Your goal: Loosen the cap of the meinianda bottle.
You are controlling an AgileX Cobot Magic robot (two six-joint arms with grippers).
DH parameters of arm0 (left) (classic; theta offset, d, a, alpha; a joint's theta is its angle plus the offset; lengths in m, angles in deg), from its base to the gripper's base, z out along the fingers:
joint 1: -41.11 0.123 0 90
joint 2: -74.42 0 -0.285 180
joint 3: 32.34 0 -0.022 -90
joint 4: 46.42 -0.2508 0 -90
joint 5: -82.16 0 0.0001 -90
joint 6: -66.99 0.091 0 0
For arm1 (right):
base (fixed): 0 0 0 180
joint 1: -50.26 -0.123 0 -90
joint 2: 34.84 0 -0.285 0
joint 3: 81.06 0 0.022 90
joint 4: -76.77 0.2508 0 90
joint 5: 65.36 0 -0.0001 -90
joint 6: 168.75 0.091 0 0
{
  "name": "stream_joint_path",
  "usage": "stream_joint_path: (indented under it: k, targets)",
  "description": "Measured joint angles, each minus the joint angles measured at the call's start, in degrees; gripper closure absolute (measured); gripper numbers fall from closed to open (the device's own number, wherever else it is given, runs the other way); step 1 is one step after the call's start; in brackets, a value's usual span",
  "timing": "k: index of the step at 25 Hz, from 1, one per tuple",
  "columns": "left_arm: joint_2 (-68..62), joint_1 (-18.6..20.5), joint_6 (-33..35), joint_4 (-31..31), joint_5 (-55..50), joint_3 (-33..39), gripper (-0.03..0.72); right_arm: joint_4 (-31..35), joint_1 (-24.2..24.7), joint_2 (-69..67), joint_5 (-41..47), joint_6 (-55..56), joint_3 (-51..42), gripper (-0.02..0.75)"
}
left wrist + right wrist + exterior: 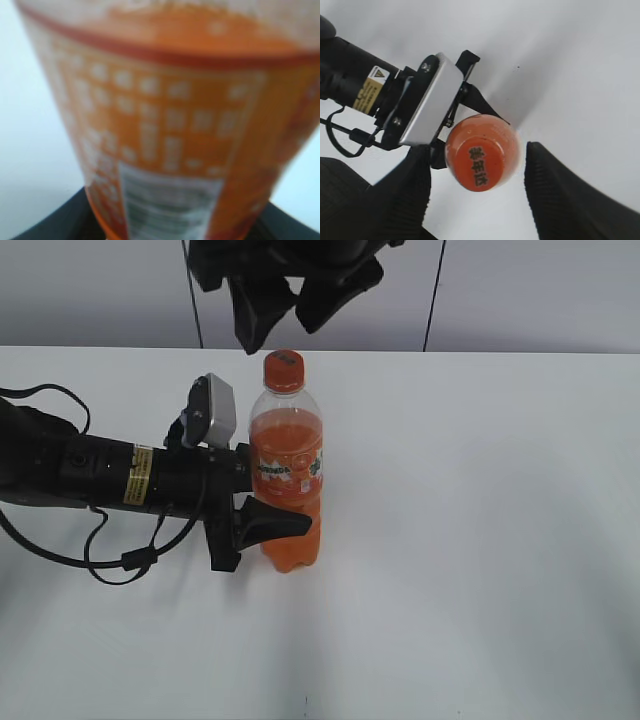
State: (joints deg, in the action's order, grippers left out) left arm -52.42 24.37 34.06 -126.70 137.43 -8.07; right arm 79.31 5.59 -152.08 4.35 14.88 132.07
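The meinianda bottle (288,480) stands upright on the white table, full of orange drink, its orange cap (284,370) on top. My left gripper (295,512) comes in from the left and is shut on the bottle's body below the label, one finger (275,523) across the front. The left wrist view is filled by the blurred bottle label (170,125). My right gripper (286,328) hangs open just above the cap. In the right wrist view the cap (479,167) lies between the two spread fingers (405,195), with a gap on each side of it.
The white table (480,540) stretches to the right of and in front of the bottle. The left arm's black body and cables (90,475) lie across the left side, its grey wrist camera (217,412) close beside the bottle's shoulder.
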Motion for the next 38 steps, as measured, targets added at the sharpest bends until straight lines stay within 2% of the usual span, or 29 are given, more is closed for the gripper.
stream_joint_path:
  k: [12,30,32,36,38]
  targets:
    - [0.0,0.0,0.0,0.0,0.0,0.0,0.304,-1.5,0.0,0.0,0.1,0.5,-3.1,0.293]
    - [0.0,0.0,0.0,-0.1,0.0,0.0,0.305,1.4,0.0,-1.6,0.1,-0.8,-3.1,0.299]
    - [0.0,0.0,0.0,-0.1,0.0,0.0,0.305,1.5,0.0,-1.7,0.1,-0.8,-3.1,0.326]
    - [0.0,0.0,0.0,-0.2,0.1,0.0,0.305,1.1,0.0,-1.7,0.3,-1.9,-3.1,0.457]
    - [0.0,0.0,0.0,-0.2,0.1,0.0,0.305,0.8,0.0,-1.7,0.3,-3.6,-3.1,0.466]
